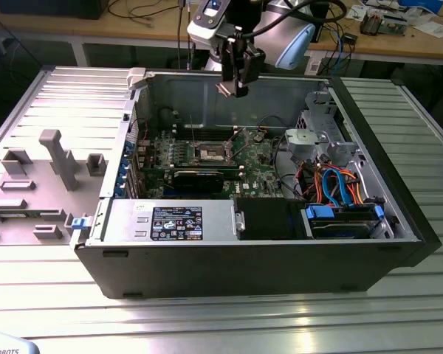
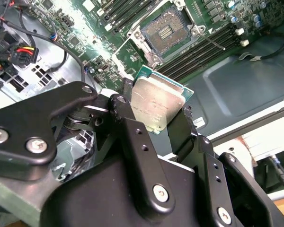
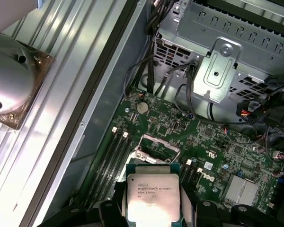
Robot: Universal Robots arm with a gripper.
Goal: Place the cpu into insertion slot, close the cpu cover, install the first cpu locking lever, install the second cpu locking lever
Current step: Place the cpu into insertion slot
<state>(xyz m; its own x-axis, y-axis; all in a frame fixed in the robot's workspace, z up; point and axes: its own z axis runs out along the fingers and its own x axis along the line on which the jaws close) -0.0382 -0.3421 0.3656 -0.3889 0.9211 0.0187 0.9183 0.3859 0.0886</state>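
Note:
My gripper (image 1: 234,85) hangs high above the open computer case, shut on the cpu (image 1: 224,88). In both wrist views the cpu (image 2: 156,105) (image 3: 153,196) is a silver-topped square chip with a green edge, pinched on two sides by the black fingers (image 2: 128,120). The insertion slot (image 1: 210,153) (image 2: 165,30) lies bare on the green board well below the chip, its dark centre showing. The cpu cover (image 3: 157,147) appears tilted up at the socket's edge. A thin wire lever (image 2: 217,41) juts out beside the socket.
A long black graphics card (image 1: 199,178) lies in front of the socket. A silver power supply (image 1: 170,221) fills the case's front, and a drive cage with orange and blue cables (image 1: 340,193) sits at the exterior view's right. A grey fixture tray (image 1: 44,177) lies outside the case.

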